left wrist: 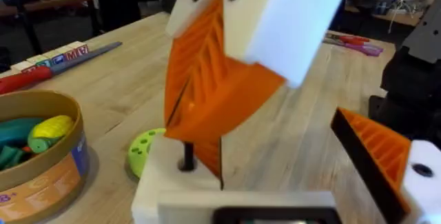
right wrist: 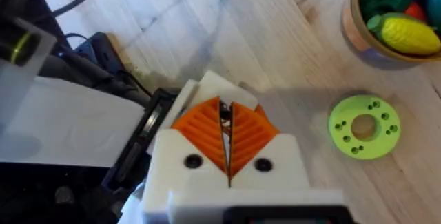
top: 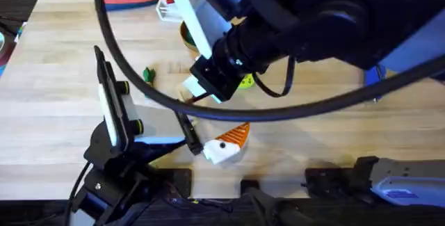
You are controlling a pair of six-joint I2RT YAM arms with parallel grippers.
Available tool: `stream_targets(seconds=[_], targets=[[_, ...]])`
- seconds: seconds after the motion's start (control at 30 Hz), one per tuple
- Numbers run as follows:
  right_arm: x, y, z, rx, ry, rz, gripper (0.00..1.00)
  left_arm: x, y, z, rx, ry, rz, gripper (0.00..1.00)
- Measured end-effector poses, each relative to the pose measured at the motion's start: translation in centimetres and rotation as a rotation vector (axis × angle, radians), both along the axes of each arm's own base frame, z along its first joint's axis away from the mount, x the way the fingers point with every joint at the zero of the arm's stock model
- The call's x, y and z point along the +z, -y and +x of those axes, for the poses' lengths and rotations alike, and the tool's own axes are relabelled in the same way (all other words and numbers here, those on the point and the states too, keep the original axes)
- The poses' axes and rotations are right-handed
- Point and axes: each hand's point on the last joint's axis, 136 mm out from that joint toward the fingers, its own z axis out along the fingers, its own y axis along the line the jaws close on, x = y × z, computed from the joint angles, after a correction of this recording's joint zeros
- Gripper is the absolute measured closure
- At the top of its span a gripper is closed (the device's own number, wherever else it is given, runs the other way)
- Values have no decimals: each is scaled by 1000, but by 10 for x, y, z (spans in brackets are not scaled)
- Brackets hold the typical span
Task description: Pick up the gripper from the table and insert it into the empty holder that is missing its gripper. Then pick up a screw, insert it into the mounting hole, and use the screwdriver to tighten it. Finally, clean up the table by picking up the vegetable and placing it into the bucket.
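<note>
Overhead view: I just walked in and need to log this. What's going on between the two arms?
The right gripper, its pads shut, hangs right over the left gripper, which is open. Its tips meet the holder, the left gripper's plain white finger block, where a small dark pin stands. I cannot tell whether that is a screw. The vegetable lies on the table, outside the bucket.

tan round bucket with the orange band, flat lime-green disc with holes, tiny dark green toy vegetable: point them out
tan round bucket with the orange band (left wrist: pixel 48 176), left wrist view, on its outer wall
flat lime-green disc with holes (right wrist: pixel 363 127), right wrist view, on its flat rim
tiny dark green toy vegetable (top: pixel 148 75), overhead view, on its middle
</note>
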Motion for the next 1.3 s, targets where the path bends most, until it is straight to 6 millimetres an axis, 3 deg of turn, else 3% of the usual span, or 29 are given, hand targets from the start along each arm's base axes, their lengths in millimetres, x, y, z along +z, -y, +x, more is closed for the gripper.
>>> stream_targets(seconds=[1.3], targets=[[-7, -8, -3, 18, -12, -7, 998, 0, 0, 0, 0, 0, 0, 15]])
